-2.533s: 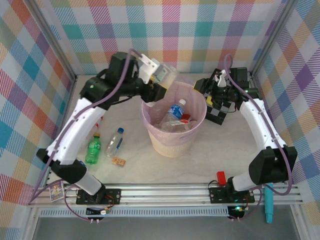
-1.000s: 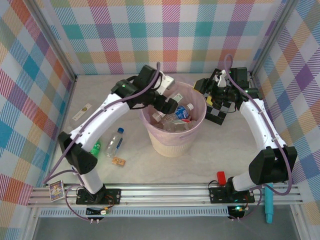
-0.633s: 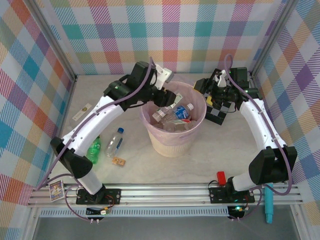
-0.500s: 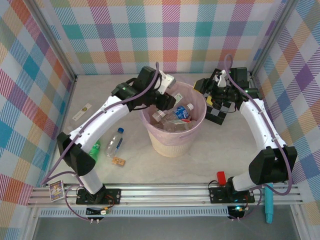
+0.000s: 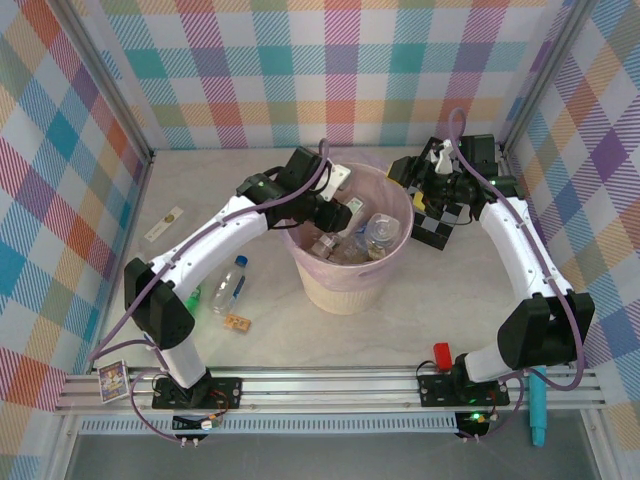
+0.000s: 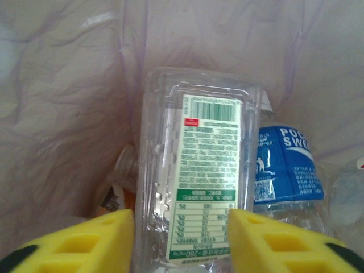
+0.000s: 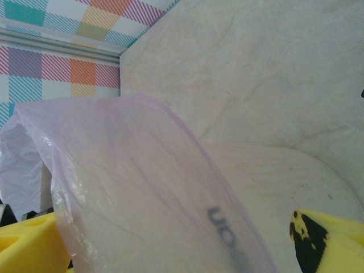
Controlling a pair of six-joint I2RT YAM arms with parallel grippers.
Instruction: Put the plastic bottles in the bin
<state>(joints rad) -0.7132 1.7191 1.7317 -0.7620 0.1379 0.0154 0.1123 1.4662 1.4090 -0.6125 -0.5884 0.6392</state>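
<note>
Left wrist: left hand (image 6: 181, 230) straddles a clear plastic box beside a blue-labelled bottle (image 6: 287, 165); gripping, cannot tell.

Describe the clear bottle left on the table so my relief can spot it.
Start at the cream bin mid-table. Left of it a clear bottle lies beside a green bottle. Only the clear one has a blue label.

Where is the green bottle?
In the top view, the green bottle lies on the table left of the bin, beside a clear bottle and half hidden by the left arm.
</note>
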